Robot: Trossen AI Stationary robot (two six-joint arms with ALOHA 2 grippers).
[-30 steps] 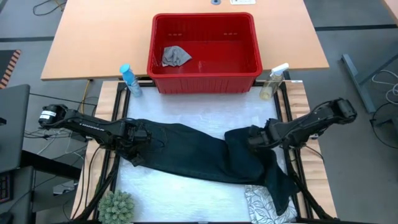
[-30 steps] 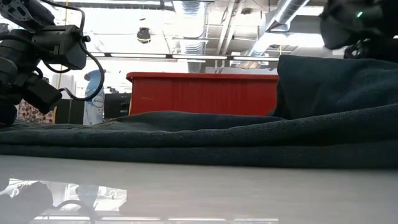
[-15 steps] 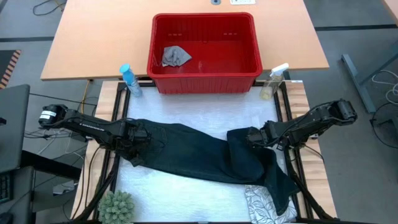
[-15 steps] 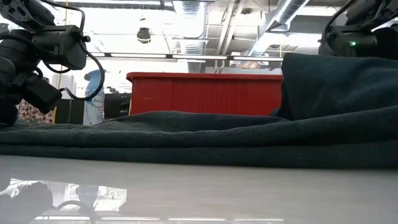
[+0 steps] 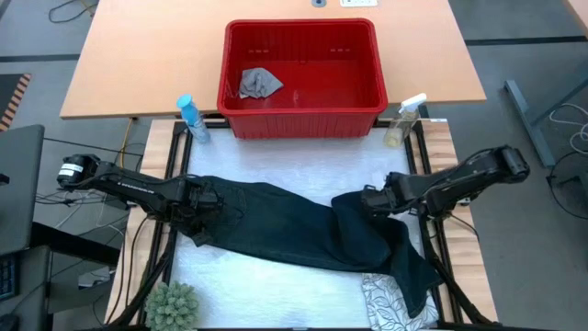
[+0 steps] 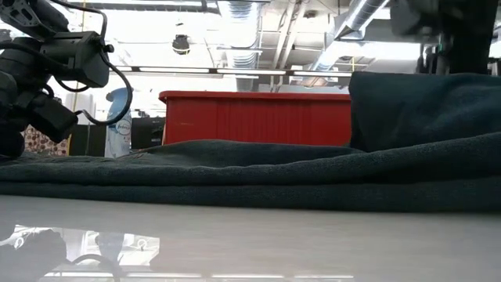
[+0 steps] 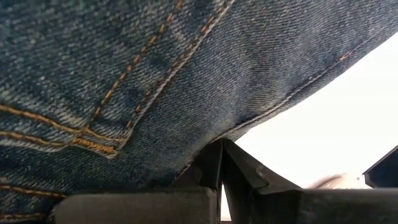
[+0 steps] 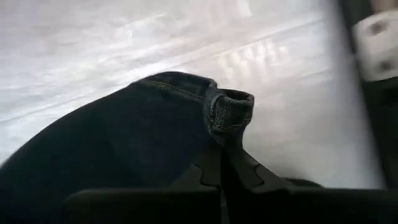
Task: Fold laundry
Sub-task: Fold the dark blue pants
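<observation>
Looking down, high view: jeans (image 5: pixel 303 234) spread across white table (image 5: pixel 303 170) in front of red basket (image 5: pixel 303 64); small grey cloth (image 5: pixel 259 82) inside basket; leaf-print cloth (image 5: pixel 386 303) under jeans' far end from basket. Left gripper (image 5: pixel 204 210) pinches one jeans end, right gripper (image 5: pixel 372 200) other.
Low view: jeans in front of basket.
Left wrist view: fingers (image 7: pixel 211 163) clamped on denim seam.
Right wrist view: fingers (image 8: pixel 214 163) pressed together on folded hem.
</observation>
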